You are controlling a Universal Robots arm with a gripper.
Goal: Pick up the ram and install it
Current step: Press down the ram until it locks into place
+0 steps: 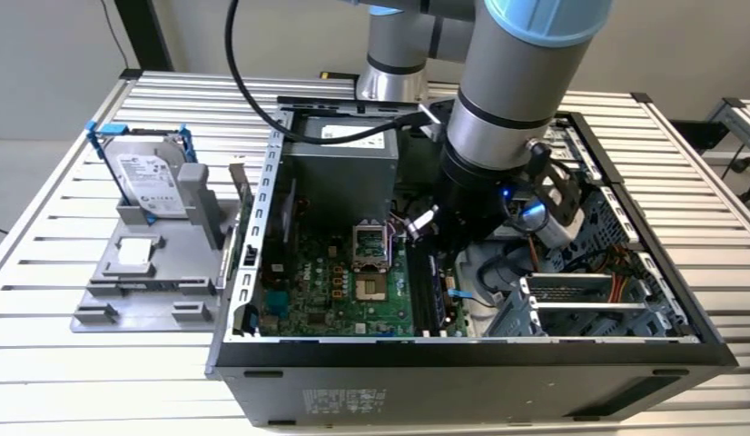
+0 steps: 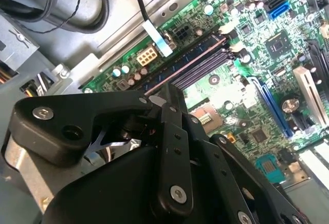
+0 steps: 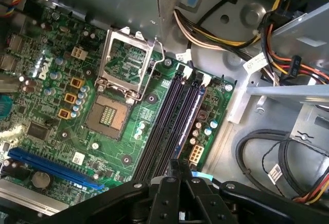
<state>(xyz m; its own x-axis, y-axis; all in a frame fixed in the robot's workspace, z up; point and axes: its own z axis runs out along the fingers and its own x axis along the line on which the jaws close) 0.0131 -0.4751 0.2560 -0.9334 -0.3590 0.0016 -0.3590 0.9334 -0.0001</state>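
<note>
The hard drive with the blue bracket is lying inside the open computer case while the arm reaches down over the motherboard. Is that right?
Not quite. The hard drive is outside the computer case. It stands upright in a grey holder on the table, at the exterior view's left of the case. The exterior view shows this. The arm does reach down over the motherboard.

Pincer (image 3: 177,175) in case (image 1: 472,350), above slots (image 3: 172,116)

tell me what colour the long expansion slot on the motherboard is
Blue: the long expansion slot stands out against the green motherboard, best seen in the first wrist view.
</note>
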